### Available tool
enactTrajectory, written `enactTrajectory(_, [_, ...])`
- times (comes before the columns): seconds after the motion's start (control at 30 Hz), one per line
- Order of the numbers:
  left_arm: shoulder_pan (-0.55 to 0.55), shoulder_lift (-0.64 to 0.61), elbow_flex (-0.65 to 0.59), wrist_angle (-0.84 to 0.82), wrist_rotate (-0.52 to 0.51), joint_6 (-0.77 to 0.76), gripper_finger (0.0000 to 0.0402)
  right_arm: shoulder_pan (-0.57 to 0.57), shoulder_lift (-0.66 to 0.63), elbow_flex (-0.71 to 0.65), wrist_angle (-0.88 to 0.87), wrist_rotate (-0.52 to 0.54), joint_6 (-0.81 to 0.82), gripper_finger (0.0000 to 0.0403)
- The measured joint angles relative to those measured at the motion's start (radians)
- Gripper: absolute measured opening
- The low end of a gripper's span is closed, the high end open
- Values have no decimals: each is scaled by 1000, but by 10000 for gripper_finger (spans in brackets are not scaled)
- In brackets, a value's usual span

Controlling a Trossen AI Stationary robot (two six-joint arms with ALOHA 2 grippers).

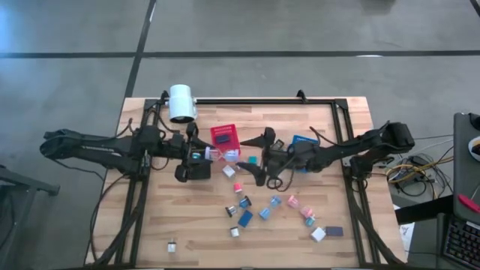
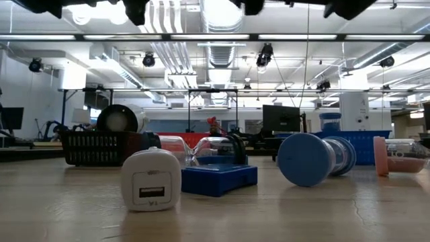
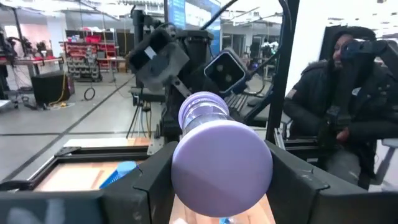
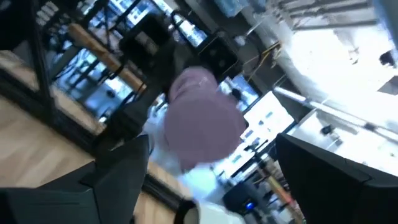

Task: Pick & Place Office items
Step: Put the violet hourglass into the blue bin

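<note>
Your left gripper (image 1: 212, 154) sits over the middle of the bench (image 1: 150, 232), just beside the red bin (image 1: 224, 136), with its jaws clamped on a small spool-shaped piece (image 3: 221, 155) with a purple end cap — in the left wrist view that cap fills the space between the two dark fingers (image 3: 127, 196). Your right gripper (image 1: 255, 159) faces it from the other side, to the left of the blue bin (image 1: 303, 142); its jaws stand wide apart and hold nothing, though a pinkish round piece (image 4: 205, 124) shows between them in the right wrist view.

The rest of the office items (image 1: 259, 210) lie scattered on the bench nearer the front edge — small blocks and round bits in pink, blue, white and black. One white piece (image 1: 172, 244) lies apart toward the front left. In the low view you see a white plug-like block (image 2: 151, 179), a blue flat block (image 2: 218, 178) and a blue spool (image 2: 316, 158) lying on its side.

A big white cylinder (image 1: 181, 103) sits at the back left of the bench. A person in dark clothes (image 3: 348, 106) sits beyond the bench.
</note>
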Motion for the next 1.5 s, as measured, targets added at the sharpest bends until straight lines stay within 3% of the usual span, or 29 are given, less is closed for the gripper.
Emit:
enactTrajectory(0.37, [17,35,3,27,16,-1,197,18,94,88,-7,10,-73,327])
enactTrajectory(0.73, [22,31,2,21,26,-4,197,25,95,92,-8,68,-93,324])
enactTrajectory(0.87, [22,31,2,20,26,-4,197,25,94,92,-14,68,-94,298])
enactTrajectory(1.13, [22,31,2,12,27,-4,197,25,94,92,-17,66,-94,193])
enactTrajectory(1.5, [22,20,1,-13,26,-4,197,23,69,95,-95,58,-37,189])
